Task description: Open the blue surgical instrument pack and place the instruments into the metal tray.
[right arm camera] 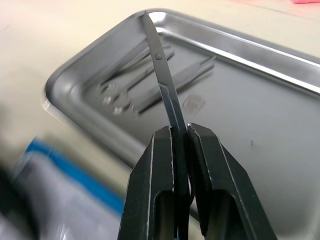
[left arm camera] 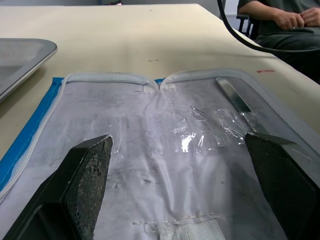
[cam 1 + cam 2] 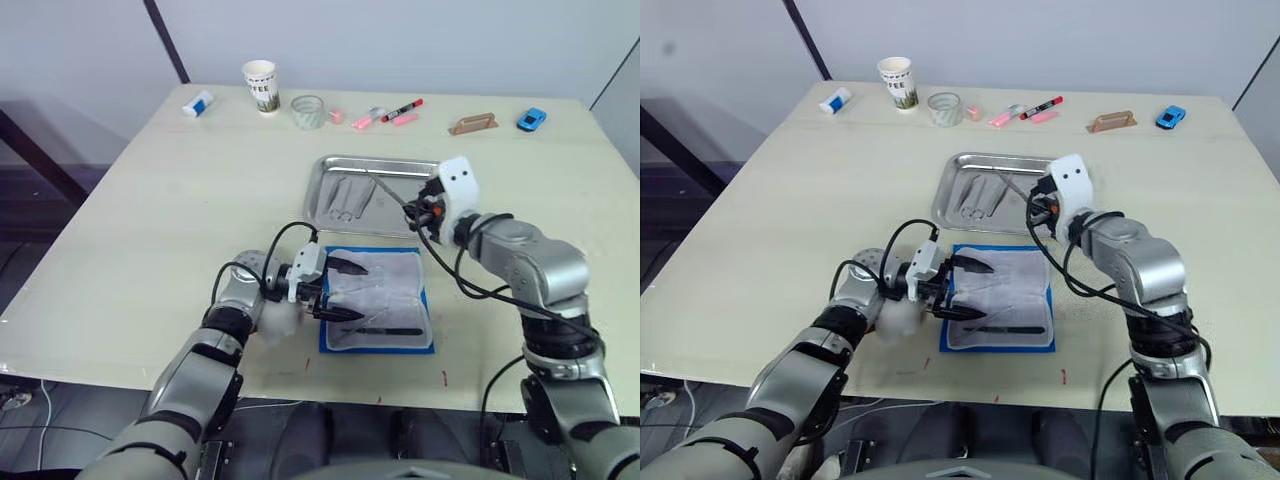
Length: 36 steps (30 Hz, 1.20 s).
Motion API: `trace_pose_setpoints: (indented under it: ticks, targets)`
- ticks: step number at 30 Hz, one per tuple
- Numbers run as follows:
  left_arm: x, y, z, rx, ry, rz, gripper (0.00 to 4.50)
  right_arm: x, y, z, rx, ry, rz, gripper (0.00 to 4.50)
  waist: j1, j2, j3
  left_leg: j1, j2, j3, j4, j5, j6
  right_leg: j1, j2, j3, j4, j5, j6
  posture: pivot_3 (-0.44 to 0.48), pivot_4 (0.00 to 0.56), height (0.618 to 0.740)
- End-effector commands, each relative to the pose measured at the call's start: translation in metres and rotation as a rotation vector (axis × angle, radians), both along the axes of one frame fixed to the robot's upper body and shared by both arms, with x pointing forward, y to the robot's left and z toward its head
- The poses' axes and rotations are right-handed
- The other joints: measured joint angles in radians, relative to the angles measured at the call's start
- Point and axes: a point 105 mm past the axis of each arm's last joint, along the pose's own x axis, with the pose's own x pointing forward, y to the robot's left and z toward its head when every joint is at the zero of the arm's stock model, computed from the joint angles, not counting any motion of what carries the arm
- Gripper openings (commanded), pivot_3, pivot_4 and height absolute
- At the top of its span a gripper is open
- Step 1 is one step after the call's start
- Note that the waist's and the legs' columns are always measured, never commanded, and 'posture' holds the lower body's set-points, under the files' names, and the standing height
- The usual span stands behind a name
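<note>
Gripping slim silver scissors point(image 1: 165, 85), the right gripper point(image 1: 180, 150) hangs over the metal tray point(image 3: 330, 165). Spread wide, the left gripper point(image 3: 335, 290) rests on the opened blue surgical instrument pack point(image 3: 380, 345).

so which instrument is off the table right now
The scissors pinched in the right gripper above the tray; others lie in the tray or the pack.

One metal tray point(image 3: 325, 185). One blue surgical instrument pack point(image 3: 378, 300), lying open. One pair of scissors point(image 1: 162, 75); the instruments point(image 3: 350, 198) lying in the tray are too merged to count. One dark instrument point(image 3: 385, 331) on the pack. One paper cup point(image 3: 260, 86). One tape roll point(image 3: 308, 111). One blue toy car point(image 3: 531, 119).
</note>
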Motion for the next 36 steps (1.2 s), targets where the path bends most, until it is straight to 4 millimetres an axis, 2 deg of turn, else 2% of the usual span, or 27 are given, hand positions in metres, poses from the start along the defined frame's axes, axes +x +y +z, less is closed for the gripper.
trace_pose_setpoints:
  ticks: [1,7,10,17,36]
  targets:
    - [-0.014,0.003,-0.025,0.056,0.090,-0.031,4.50,0.018,0.006,0.010,0.002,-0.058,-0.080,0.21,0.000,0.001,0.000,0.000,0.000,0.000,0.000,0.000,0.000,0.000,0.000,0.000,0.000,0.000,0.000,0.000,0.150,0.718]
    - [-0.015,0.002,-0.026,0.059,0.090,-0.033,4.50,0.034,0.022,-0.004,0.084,-0.002,-0.159,0.21,-0.001,0.001,0.000,0.000,0.000,0.000,0.000,0.000,0.000,0.000,0.000,0.000,0.001,0.000,0.000,0.000,0.150,0.718]
    - [-0.015,0.003,-0.027,0.063,0.091,-0.033,4.50,0.041,0.024,-0.015,0.134,0.032,-0.217,0.21,-0.002,0.002,0.000,0.000,0.000,0.000,0.000,0.000,0.000,0.000,0.000,0.000,0.001,0.000,0.000,0.000,0.150,0.718]
    - [-0.015,0.001,-0.027,0.067,0.092,-0.037,4.50,0.057,0.025,-0.023,0.208,0.077,-0.294,0.21,-0.004,0.003,0.000,0.001,0.000,0.000,0.000,0.000,0.000,0.000,-0.001,0.000,0.001,0.000,0.000,0.000,0.150,0.718]
    - [-0.014,0.003,-0.027,0.072,0.090,-0.029,4.50,0.056,0.016,-0.038,0.197,0.129,-0.323,0.21,-0.011,0.004,0.000,0.001,0.000,-0.001,0.000,0.000,0.000,0.001,-0.001,0.000,0.002,0.000,0.000,0.000,0.150,0.718]
